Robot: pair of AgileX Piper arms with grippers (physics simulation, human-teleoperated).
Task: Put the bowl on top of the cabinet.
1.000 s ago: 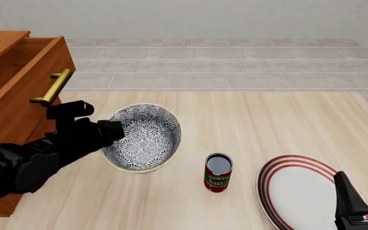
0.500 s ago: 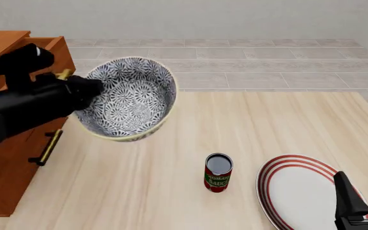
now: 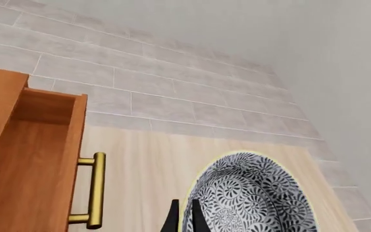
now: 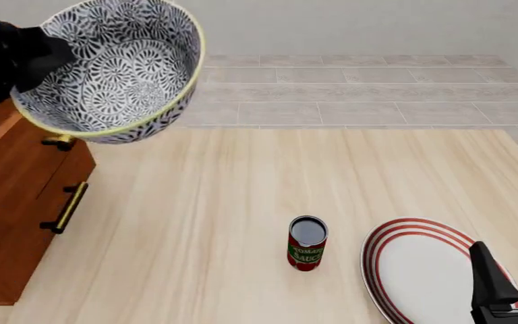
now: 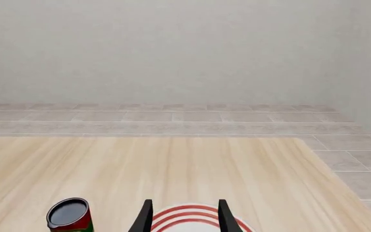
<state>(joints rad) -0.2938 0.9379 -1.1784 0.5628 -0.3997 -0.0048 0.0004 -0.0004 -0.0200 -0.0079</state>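
The bowl [image 4: 115,64], floral grey-and-white inside, hangs high at the upper left of the front view, tilted toward the camera. My left gripper [image 4: 48,50] is shut on its left rim. In the left wrist view the fingers [image 3: 184,217] pinch the bowl's [image 3: 253,200] rim. Left of the bowl stands the reddish-brown cabinet [image 4: 11,196], its brass-handled drawer [image 3: 34,159] pulled open. My right gripper [image 5: 182,215] is open low at the front right, over the plate.
A tomato sauce can [image 4: 307,243] stands upright mid-table. A white red-ringed plate [image 4: 421,266] lies at the front right under the right gripper [image 4: 511,283]. Brass bar handles [image 4: 65,207] stick out from the cabinet's face. Tiled floor lies beyond the table.
The left arm has lifted the bowl off the table, up and leftward, to above the table, right of the cabinet's open drawer. The right arm has stayed still.
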